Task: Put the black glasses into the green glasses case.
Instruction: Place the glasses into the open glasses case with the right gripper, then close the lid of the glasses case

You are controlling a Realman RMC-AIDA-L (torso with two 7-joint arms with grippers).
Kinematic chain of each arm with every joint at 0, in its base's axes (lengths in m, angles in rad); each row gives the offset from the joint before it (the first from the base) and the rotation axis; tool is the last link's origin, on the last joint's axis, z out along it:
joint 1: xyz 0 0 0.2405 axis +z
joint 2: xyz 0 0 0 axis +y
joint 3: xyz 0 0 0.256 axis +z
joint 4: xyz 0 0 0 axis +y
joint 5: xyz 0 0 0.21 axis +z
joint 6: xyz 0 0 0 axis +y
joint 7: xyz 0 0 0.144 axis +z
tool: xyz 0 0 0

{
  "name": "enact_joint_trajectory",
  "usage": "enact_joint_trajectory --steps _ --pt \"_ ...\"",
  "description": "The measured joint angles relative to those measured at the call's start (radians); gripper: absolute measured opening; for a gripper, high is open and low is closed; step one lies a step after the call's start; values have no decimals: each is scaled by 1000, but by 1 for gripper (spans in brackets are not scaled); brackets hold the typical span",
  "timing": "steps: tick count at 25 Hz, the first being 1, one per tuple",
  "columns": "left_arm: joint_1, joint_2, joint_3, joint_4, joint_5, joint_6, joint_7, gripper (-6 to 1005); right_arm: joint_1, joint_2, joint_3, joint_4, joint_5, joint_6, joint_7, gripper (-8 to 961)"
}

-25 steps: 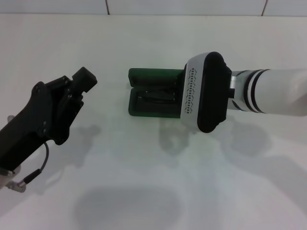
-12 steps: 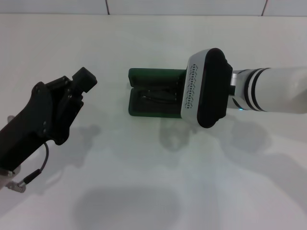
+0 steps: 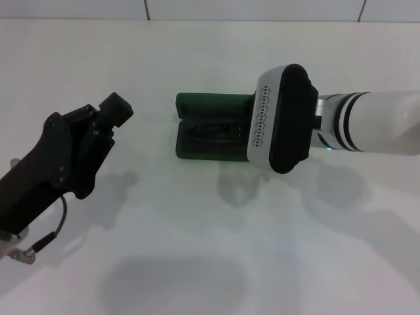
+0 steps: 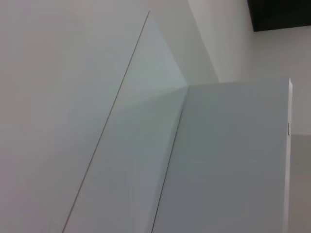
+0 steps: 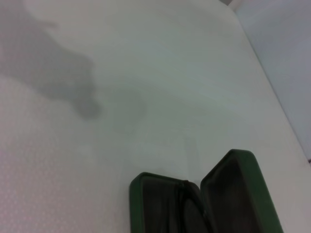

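Two arms reach over the white counter (image 3: 197,262). Nearest, at 9 o'clock, the left hand (image 3: 115,108) hovers; it is closed. Farther, centre, the green glasses case (image 3: 210,131) lies open, black glasses (image 3: 213,131) inside. The right hand, hidden behind its wrist, is beside the case at 3 o'clock.

— Where is everything on the surface (image 3: 197,249)?

— The green glasses case (image 3: 211,131) lies open at the middle, toward the far side, its lid standing up behind its tray. The black glasses (image 3: 213,132) lie inside the tray. My right hand (image 3: 281,123) hangs over the case's right end.

— And your left?

— My left hand (image 3: 108,115) is held above the surface, well apart from the case, on its left.
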Motion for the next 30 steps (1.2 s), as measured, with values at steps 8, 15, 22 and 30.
enact_joint_trajectory --steps 8,15,22,30 --pt "0 0 0 -1 2 0 2 29 -5 0 8 2 -1 -3 2 108" --pt "4 0 0 -2 0 0 1 28 -56 0 9 -84 -9 -48 18 110" --pt "-2 4 0 -1 -1 0 -2 27 -161 -1 29 -210 -4 -89 14 112" --pt "-1 11 -34 -1 -2 1 -11 26 -323 -9 172 -354 123 -138 11 113"
